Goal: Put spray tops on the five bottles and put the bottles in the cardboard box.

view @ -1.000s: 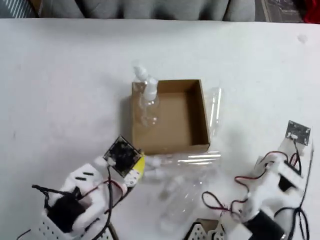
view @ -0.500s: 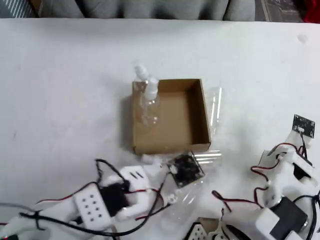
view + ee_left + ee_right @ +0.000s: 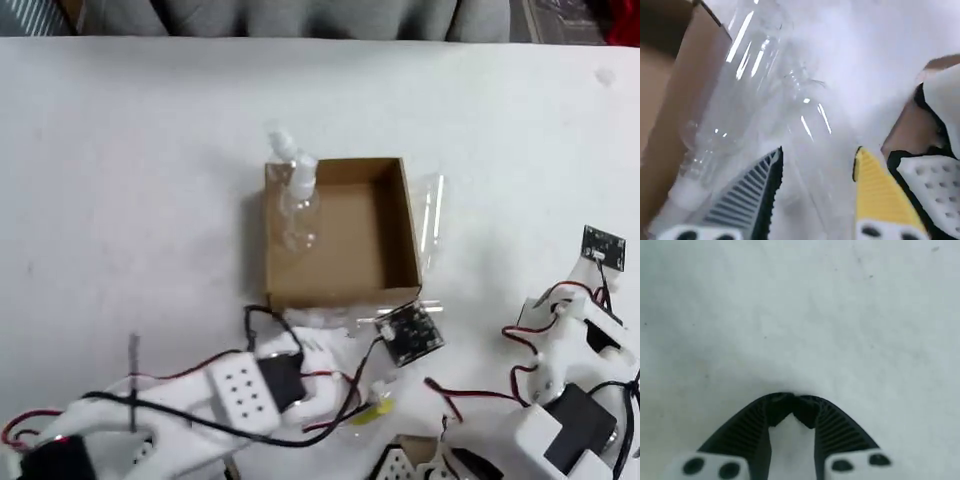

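Observation:
The cardboard box [image 3: 345,240] stands mid-table, and a clear bottle with a white spray top [image 3: 297,205] stands inside it at its left wall. Another white spray top [image 3: 280,143] shows just behind the box. A clear bottle [image 3: 430,215] lies beside the box's right wall. More clear bottles [image 3: 385,317] lie along its front. My left arm [image 3: 250,385] lies across that front area. My left gripper [image 3: 818,152] is open, its black and yellow fingers on either side of a clear bottle [image 3: 815,165]. A second bottle [image 3: 725,100] lies against the box wall [image 3: 670,85]. My right gripper [image 3: 792,407] is shut over bare table.
My right arm [image 3: 570,350] sits at the table's front right with red and black wires around it. A white base part [image 3: 410,460] stands at the front edge between the arms. The table's far half and left side are bare white surface.
My left arm has swung right along the box's front, from its left corner to the bottles near its right corner. My right arm has shifted slightly toward the right edge.

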Robot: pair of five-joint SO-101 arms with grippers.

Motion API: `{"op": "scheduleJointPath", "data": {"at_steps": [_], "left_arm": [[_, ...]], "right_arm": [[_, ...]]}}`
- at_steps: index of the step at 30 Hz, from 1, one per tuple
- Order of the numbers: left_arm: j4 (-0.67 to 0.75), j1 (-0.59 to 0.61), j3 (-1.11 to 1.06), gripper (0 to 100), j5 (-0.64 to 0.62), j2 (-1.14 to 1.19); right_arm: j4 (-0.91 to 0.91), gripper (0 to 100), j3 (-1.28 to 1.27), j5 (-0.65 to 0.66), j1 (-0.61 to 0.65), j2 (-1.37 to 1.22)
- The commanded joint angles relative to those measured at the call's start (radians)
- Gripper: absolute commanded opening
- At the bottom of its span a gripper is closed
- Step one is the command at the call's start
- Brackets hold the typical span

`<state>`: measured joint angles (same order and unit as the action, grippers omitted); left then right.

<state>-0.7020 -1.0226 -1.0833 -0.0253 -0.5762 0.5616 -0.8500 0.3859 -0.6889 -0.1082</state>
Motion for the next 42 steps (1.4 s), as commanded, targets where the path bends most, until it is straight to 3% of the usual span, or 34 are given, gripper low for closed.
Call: {"op": "scheduleJointPath", "data": {"at_steps": [1, 5, 12, 24, 27, 31, 34, 42], "left_arm": [[0.112, -0.007, 0.086, 25, -0.009, 0.119], [0.163, -0.001, 0.091, 33, -0.011, 0.189], [0.244, 0.048, 0.098, 33, -0.003, 0.272], [0.157, 0.074, 0.227, 33, -0.009, 0.447], [0.157, 0.073, 0.226, 24, -0.005, 0.447], [0.158, 0.048, 0.226, 2, 0.000, 0.446], [0.144, 0.022, 0.213, 6, 0.000, 0.441], [0.072, -0.005, 0.209, 2, 0.002, 0.433]], "right_arm": [[-0.010, 1.7, 0.031, 0.009, 0.033, -0.091], [-0.012, 1.7, 0.031, 0.009, 0.033, -0.091], [-0.012, 1.7, 0.031, 0.009, 0.033, -0.091], [-0.012, 1.7, 0.031, 0.011, 0.033, -0.093], [-0.012, 1.7, 0.031, 0.011, 0.033, -0.093], [-0.013, 1.7, 0.031, 0.011, 0.033, -0.097], [-0.013, 1.7, 0.031, 0.011, 0.033, -0.097], [-0.015, 1.7, 0.032, 0.011, 0.033, -0.101]]}}
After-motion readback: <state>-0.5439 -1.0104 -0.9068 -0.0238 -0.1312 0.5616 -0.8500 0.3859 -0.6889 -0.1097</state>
